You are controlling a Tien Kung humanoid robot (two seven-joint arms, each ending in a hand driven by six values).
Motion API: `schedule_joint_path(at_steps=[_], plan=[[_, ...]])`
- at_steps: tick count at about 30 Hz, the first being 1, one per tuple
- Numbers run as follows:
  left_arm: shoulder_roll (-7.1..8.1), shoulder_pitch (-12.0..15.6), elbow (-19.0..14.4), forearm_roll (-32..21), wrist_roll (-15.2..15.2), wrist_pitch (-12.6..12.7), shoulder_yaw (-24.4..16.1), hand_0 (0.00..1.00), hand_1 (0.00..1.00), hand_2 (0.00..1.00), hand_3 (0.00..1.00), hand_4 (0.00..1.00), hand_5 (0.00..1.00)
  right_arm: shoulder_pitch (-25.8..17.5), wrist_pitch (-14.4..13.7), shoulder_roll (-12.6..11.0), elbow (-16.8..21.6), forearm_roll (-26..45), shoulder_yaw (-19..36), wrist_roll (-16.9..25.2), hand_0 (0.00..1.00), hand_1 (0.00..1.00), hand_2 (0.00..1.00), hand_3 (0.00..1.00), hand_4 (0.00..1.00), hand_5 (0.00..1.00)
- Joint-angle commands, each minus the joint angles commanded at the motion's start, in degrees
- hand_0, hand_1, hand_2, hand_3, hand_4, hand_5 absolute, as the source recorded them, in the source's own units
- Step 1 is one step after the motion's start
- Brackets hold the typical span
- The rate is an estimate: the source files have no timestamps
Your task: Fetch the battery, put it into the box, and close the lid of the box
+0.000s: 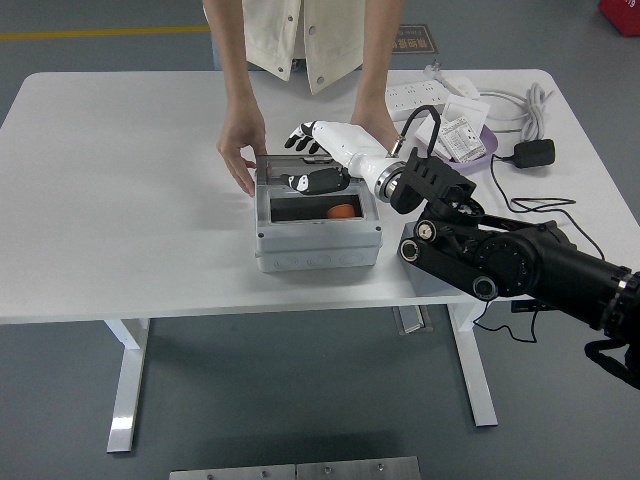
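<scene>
At the middle of the white table [120, 200] in your head view sits the grey junction box [318, 236], long side running left to right, parallel with the near edge. Look into its opening: the orange battery [343, 211] lies inside at the right end; only a rounded orange part shows, so you cannot tell which way its long axis points. The clear lid [310, 172] is hinged along the far side and is still raised, tilted only partly forward, not yet flat.

Your right hand [318, 150] comes in over the box from the right, white palm down on top of the lid, dark fingers [297, 137] spread across the lid's far edge, gripping nothing. The black forearm [510, 262] trails off to the lower right, passing over a grey block [424, 276] just beside the box.

Across the table a person in a pale vest [320, 35] stands close. One hand [241, 150] rests against the box's far left corner; the other [376, 128] sits just behind your wrist.

Far right, you have a power strip [415, 96], white cable [520, 103], black adapter [534, 153] and a packet on a purple tray [463, 136].
</scene>
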Motion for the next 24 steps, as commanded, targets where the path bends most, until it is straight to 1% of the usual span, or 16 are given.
schedule_joint_path(at_steps=[6, 12, 16, 20, 24], plan=[[-0.13, 0.16, 0.0, -0.17, -0.11, 0.05, -0.04, 0.577, 0.627, 0.552, 0.548, 0.546, 0.002, -0.88, 1.66, -1.4, 4.81, -3.35, 0.05, -2.19, 0.65, 0.674, 0.707, 0.738, 0.762, 0.458], [-0.27, 0.16, 0.0, -0.74, -0.36, 0.05, 0.47, 0.577, 0.626, 0.552, 0.547, 0.545, 0.002, -1.63, 3.1, -2.29, 7.36, -4.92, -0.14, -3.57, 0.65, 0.674, 0.707, 0.745, 0.762, 0.46], [-0.32, 0.27, 0.0, -0.38, -0.27, 0.08, 0.09, 0.577, 0.626, 0.552, 0.547, 0.546, 0.002, -2.25, 4.74, -2.91, 9.1, -6.0, 0.08, -4.76, 0.641, 0.672, 0.702, 0.746, 0.763, 0.465], [-0.45, 0.43, 0.0, -0.03, -0.14, 0.06, -0.27, 0.577, 0.626, 0.552, 0.547, 0.546, 0.002, -2.92, 7.34, -3.57, 10.97, -6.67, 0.63, -6.26, 0.641, 0.672, 0.702, 0.746, 0.763, 0.465], [-0.5, 0.45, 0.0, -0.1, -0.18, 0.04, -0.22, 0.577, 0.625, 0.552, 0.547, 0.546, 0.002, -3.56, 9.43, -3.97, 11.82, -6.16, 0.76, -7.06, 0.632, 0.665, 0.698, 0.748, 0.763, 0.465]])
